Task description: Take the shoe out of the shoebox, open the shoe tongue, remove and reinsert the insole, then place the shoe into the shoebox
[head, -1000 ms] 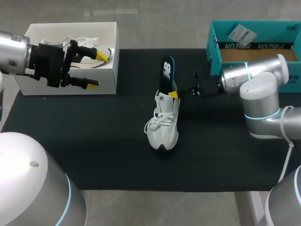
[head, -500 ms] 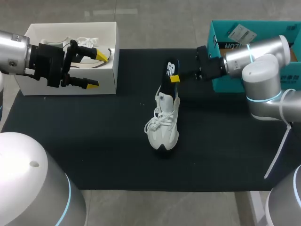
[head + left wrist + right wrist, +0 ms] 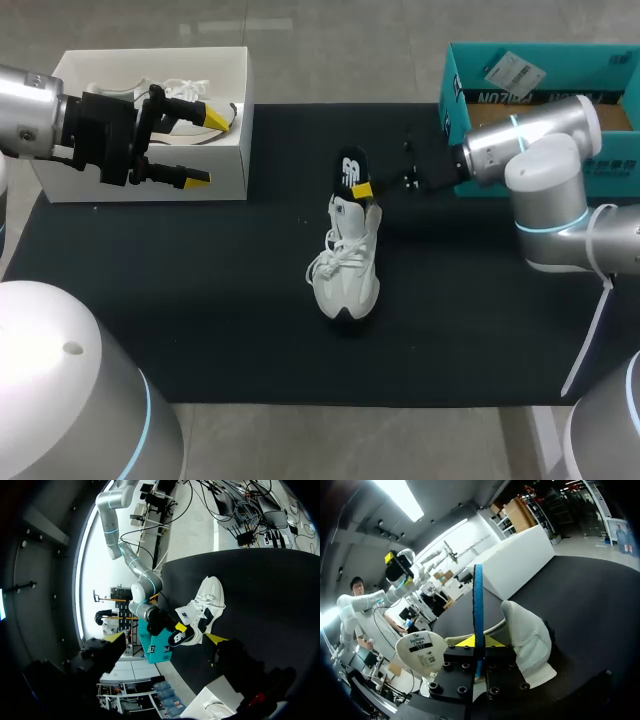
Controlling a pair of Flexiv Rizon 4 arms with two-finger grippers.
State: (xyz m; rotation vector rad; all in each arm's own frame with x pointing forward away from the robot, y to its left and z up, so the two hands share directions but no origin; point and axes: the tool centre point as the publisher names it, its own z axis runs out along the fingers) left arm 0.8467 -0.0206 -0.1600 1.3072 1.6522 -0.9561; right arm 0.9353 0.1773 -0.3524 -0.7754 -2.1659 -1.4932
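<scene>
Shoe [image 3: 347, 265] on the mat [image 3: 200, 300], between left box [image 3: 232, 150] and right box [image 3: 625, 160].

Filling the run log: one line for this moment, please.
right gripper: shut on insole | insole: upright, lower end in shoe | left gripper: open, by white box

A black mat [image 3: 200, 330] covers the table, spreading under and ahead of the left gripper [image 3: 207, 148] and the right gripper [image 3: 361, 190]. Plain grey floor [image 3: 340, 40] shows beyond the mat's far edge, past both grippers, and again along its near edge. In the right wrist view a bright ceiling light strip [image 3: 402, 497] glows high above the gripper, with dark ceiling around it.
</scene>
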